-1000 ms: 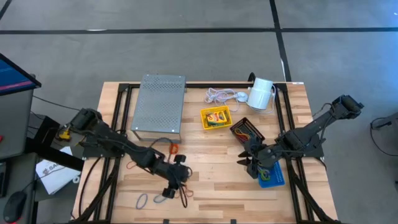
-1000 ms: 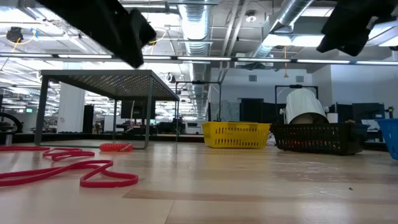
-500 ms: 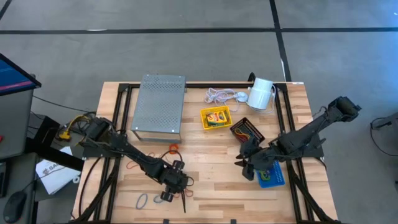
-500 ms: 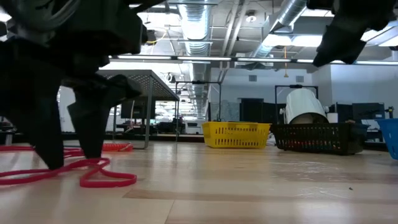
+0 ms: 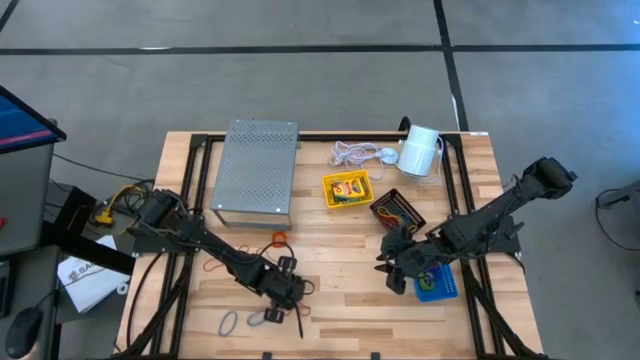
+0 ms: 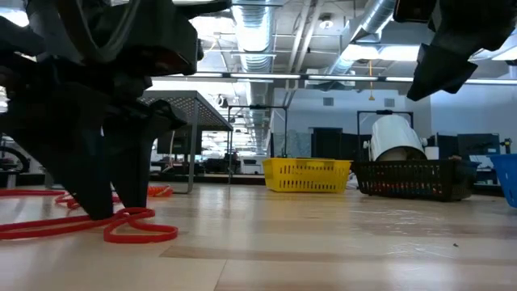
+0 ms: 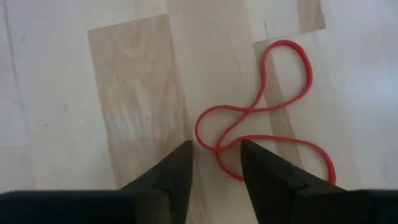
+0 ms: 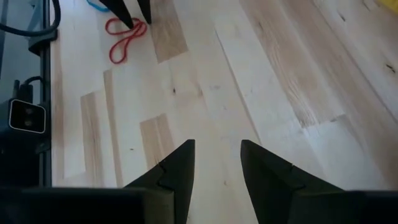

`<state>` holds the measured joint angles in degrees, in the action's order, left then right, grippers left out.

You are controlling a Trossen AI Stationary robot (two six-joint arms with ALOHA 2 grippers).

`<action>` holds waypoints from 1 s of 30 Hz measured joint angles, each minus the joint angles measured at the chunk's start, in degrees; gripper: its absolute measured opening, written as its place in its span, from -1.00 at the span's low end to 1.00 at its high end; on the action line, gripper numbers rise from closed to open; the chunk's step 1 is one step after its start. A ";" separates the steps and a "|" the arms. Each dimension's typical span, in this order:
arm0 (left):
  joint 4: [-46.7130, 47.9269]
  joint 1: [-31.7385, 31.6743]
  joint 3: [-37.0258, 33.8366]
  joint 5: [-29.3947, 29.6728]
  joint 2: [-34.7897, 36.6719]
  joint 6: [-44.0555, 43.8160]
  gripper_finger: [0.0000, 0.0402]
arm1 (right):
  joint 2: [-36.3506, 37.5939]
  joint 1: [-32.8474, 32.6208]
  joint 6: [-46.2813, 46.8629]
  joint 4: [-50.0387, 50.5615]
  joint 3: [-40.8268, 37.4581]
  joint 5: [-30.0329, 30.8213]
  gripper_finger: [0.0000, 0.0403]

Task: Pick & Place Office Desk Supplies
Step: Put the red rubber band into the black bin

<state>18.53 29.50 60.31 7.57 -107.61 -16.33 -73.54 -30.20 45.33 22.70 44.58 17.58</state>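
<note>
— Where do the big things sit?
— On the wooden table (image 5: 340, 250): a black mesh tray (image 5: 397, 211), a yellow tray (image 5: 347, 189) with a crayon box, and a blue tray (image 5: 437, 282) by the right arm.

— And the left gripper (image 7: 215, 152)?
— Down at the table's front, fingers slightly apart, holding nothing. A twisted red rubber band (image 7: 261, 115) lies flat just ahead, one strand running between the fingertips.

— The right gripper (image 8: 216, 147)?
— Parted too, empty, over bare wood beside the blue tray.

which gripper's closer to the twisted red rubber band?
Left. The left gripper stands over the red rubber band, fingers open astride its near loop. The right gripper hangs open across the table, beside the blue tray.
</note>
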 joint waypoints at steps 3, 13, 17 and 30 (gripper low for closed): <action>0.08 0.00 0.00 0.14 -0.02 -1.02 -0.57 | 0.16 0.00 -0.45 -0.72 0.00 0.02 -0.37; -0.77 0.31 -0.18 1.49 0.14 -5.16 -0.99 | 0.16 0.00 -0.95 -1.49 0.00 -0.01 -0.37; -0.40 0.68 0.04 1.11 0.87 -5.15 -0.99 | 0.16 0.00 -0.93 -1.60 0.00 0.00 -0.37; 0.71 2.10 0.70 10.01 13.98 -5.41 -1.00 | 0.16 2.60 -4.55 -5.21 0.04 -1.42 -0.36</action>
<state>19.24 31.59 61.01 17.58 -93.63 -21.74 -73.38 -27.60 40.78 17.48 44.62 16.17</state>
